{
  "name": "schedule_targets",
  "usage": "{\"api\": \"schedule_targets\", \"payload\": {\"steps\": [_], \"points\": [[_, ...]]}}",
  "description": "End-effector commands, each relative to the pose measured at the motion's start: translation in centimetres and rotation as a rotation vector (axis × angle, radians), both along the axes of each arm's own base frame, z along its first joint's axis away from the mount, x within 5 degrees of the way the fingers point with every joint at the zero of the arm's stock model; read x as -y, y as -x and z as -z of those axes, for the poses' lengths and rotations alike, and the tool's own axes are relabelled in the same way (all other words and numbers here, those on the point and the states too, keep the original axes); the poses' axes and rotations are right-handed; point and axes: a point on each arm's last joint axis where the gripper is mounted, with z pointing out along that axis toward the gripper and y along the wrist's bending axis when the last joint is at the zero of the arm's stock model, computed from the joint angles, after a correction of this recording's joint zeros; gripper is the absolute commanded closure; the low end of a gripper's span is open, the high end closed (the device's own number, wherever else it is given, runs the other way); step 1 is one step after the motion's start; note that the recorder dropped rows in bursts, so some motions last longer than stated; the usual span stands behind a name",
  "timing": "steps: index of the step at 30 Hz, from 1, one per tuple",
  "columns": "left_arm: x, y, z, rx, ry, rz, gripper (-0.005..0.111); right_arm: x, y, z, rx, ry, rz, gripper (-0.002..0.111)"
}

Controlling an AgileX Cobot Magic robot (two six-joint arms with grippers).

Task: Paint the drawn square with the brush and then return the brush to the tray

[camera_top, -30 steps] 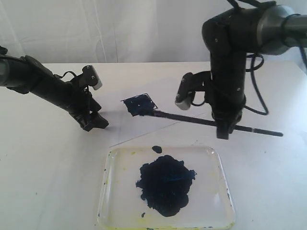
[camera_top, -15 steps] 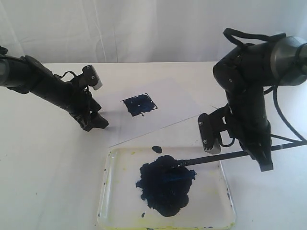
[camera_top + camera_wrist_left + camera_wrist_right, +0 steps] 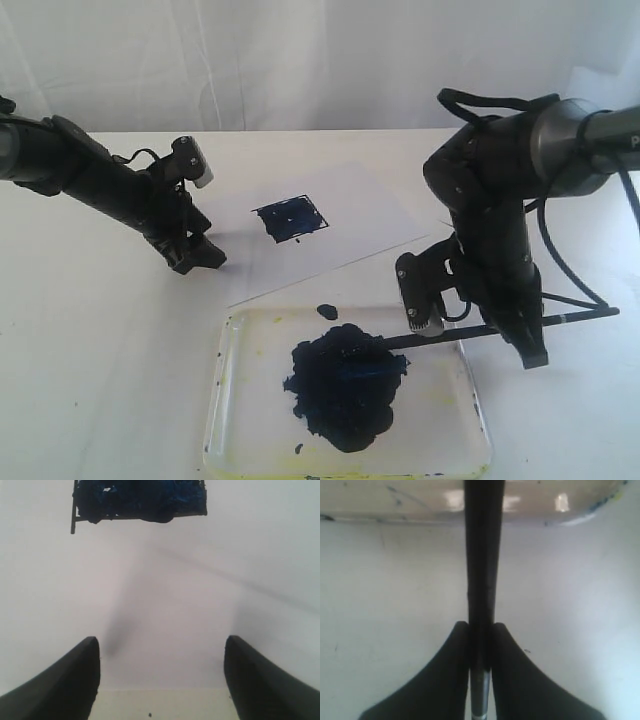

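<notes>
The drawn square (image 3: 291,220) on the white paper (image 3: 350,215) is filled with dark blue paint; the left wrist view shows it as the painted square (image 3: 140,500). My right gripper (image 3: 528,352) is shut on the brush (image 3: 470,334), a thin black stick lying nearly level. Its tip rests in the dark paint blob (image 3: 345,380) inside the clear tray (image 3: 452,420). In the right wrist view the brush (image 3: 482,555) runs straight out between the pads of the right gripper (image 3: 481,627) toward the tray rim (image 3: 420,502). My left gripper (image 3: 195,255) hovers open at the paper's left edge, the left gripper (image 3: 161,655) holding nothing.
A small paint drop (image 3: 327,311) lies on the tray's far rim. The brush handle end (image 3: 605,313) sticks out past my right arm toward the table's right side. A white curtain hangs behind the table.
My right arm carried the brush from the painted square down to the tray, and its tip now lies in the paint blob. Over the last half second it shifted slightly left. The left arm stayed still.
</notes>
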Motion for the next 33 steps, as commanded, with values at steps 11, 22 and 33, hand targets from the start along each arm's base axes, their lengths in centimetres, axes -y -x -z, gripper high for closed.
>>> {"api": "schedule_targets", "payload": {"steps": [11, 22, 33], "points": [[-0.1, 0.6, 1.2, -0.019, -0.051, 0.052, 0.034, -0.2, 0.1, 0.1, 0.023, 0.0, 0.047, 0.073], [-0.1, 0.6, 0.6, -0.009, -0.043, 0.047, 0.034, 0.0, 0.0, -1.0, 0.112, -0.06, 0.218, 0.073], [0.0, 1.0, -4.8, 0.1, 0.001, 0.038, 0.034, -0.2, 0.5, -3.5, 0.155, -0.273, 0.413, 0.073]]}}
